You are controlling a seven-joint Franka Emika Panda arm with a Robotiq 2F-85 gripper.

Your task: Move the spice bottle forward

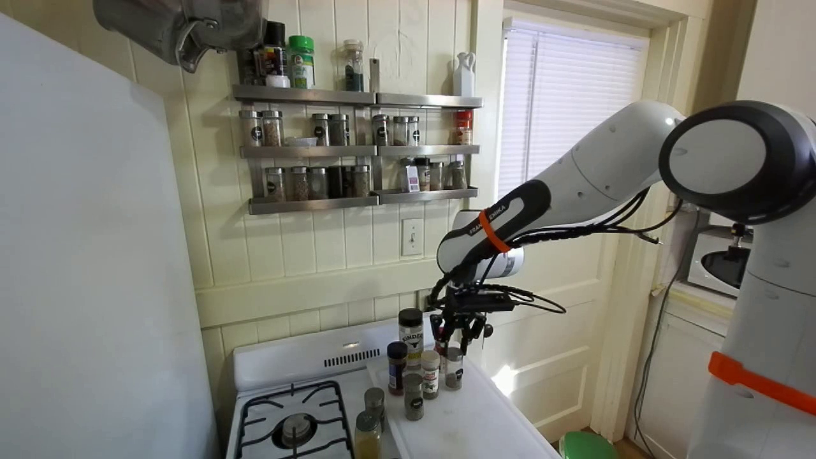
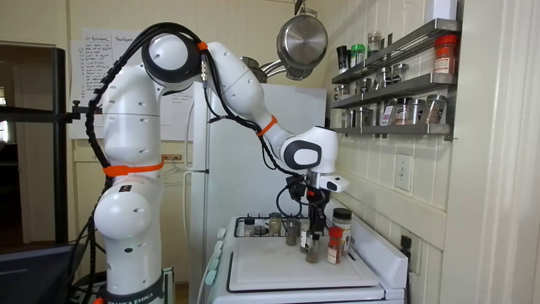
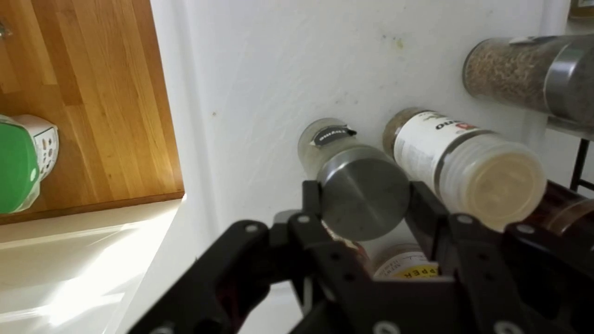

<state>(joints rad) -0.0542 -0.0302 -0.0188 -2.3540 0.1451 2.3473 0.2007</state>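
Evidently, in the wrist view the fingers (image 3: 427, 208) are clenched on the spice bottle (image 3: 355, 181), one at either side of its metal lid. Just beside it is a white-labelled bottle (image 3: 457, 160) with a pale cap, and farther off in the same direction stands a glass jar (image 3: 524, 74) of brown flakes. At the opposite edge a green-lidded container (image 3: 18, 164) sits on the wooden floor (image 3: 106, 93).

In an exterior view the spice bottle is upright on the white stove cover (image 1: 478, 433), toward the door (image 1: 561, 312). Near it are a black-capped seasoning bottle (image 1: 411, 338) marked KINDER and a smaller dark red bottle (image 1: 396, 370). A jar of yellowish contents (image 1: 368, 440) stands near the gas burner (image 1: 296, 428), and metal shelves (image 1: 306, 152) bearing more spices hang on the wall (image 1: 319, 255).

In an exterior view a red-capped shaker (image 2: 335, 245) stands just beside the spice bottle, on the side toward the backguard (image 2: 373, 253). The arm (image 2: 242, 90) arches over, its fingers pointing straight down; a white refrigerator (image 2: 236, 181) rises beyond, and a steel pan (image 2: 301, 42) hangs high up
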